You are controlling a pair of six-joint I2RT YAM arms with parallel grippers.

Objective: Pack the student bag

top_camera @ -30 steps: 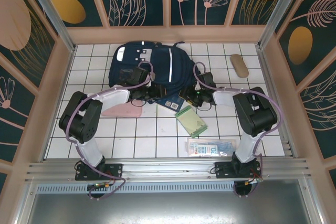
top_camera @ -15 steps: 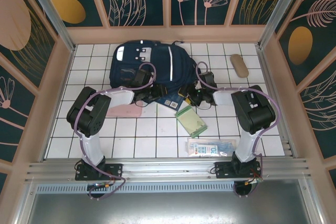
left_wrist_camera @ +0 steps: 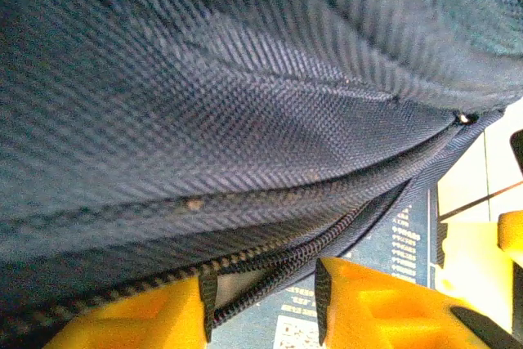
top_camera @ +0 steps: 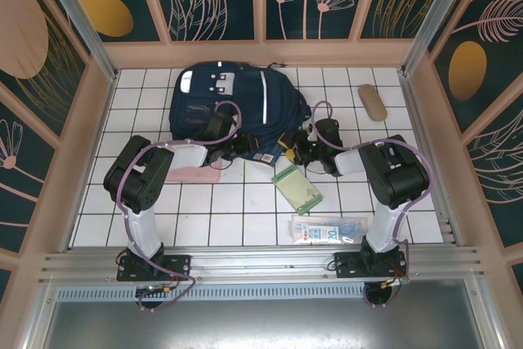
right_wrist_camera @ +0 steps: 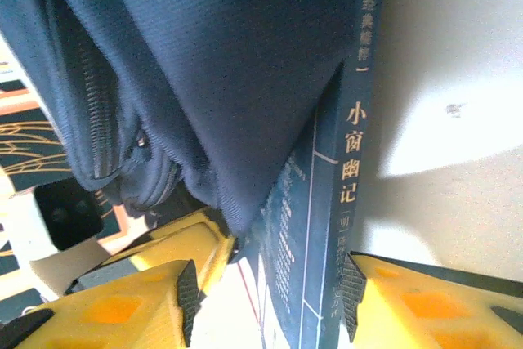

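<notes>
The navy student bag (top_camera: 233, 104) lies flat at the back of the table, its opening toward me. A dark blue book (top_camera: 263, 155) sticks out from under its near edge. My left gripper (top_camera: 243, 148) is at that edge. In the left wrist view its yellow jaws (left_wrist_camera: 261, 292) stand open, with the bag's zipper edge (left_wrist_camera: 327, 230) running through the gap, against the left pad. My right gripper (top_camera: 294, 151) is open around the book (right_wrist_camera: 327, 226). One pad is at the spine, the other stands clear of the cover, and the bag fabric (right_wrist_camera: 229, 63) drapes over the book.
A green notebook (top_camera: 297, 187) lies just in front of the right gripper. A pink pouch (top_camera: 189, 174) sits by the left forearm, a tan oval case (top_camera: 372, 101) at the back right, and a clear packet (top_camera: 327, 229) near the front edge.
My left gripper lowered slightly at the bag's near edge and its jaws narrowed. The right gripper shifted slightly by the book and stayed about as wide.
</notes>
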